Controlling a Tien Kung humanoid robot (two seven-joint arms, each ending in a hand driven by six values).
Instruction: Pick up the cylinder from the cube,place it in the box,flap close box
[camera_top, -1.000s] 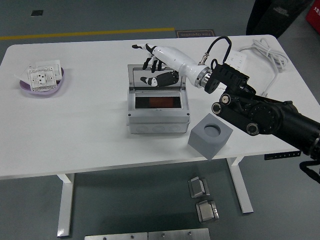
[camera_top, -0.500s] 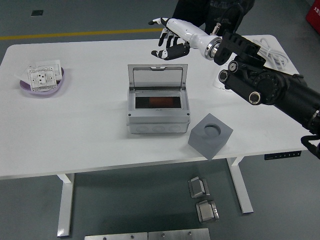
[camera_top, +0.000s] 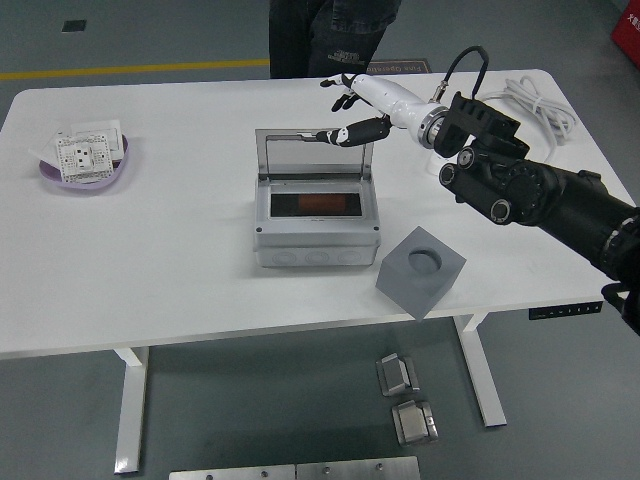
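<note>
The grey box stands mid-table with its clear lid raised upright at the back. A red cylinder lies inside, seen through the box's window. Right of the box sits the grey cube, its round socket empty. My right hand reaches in from the right behind the lid, its fingers spread and holding nothing. One dark fingertip lies at the middle of the lid's top edge. The left arm is out of view.
A purple bowl with white socket plates sits at the far left. A white cable lies coiled at the back right. A person stands at the far side. Metal parts lie on the floor.
My right hand moved across to the middle of the lid's top edge. The person behind the table shifted to the left.
</note>
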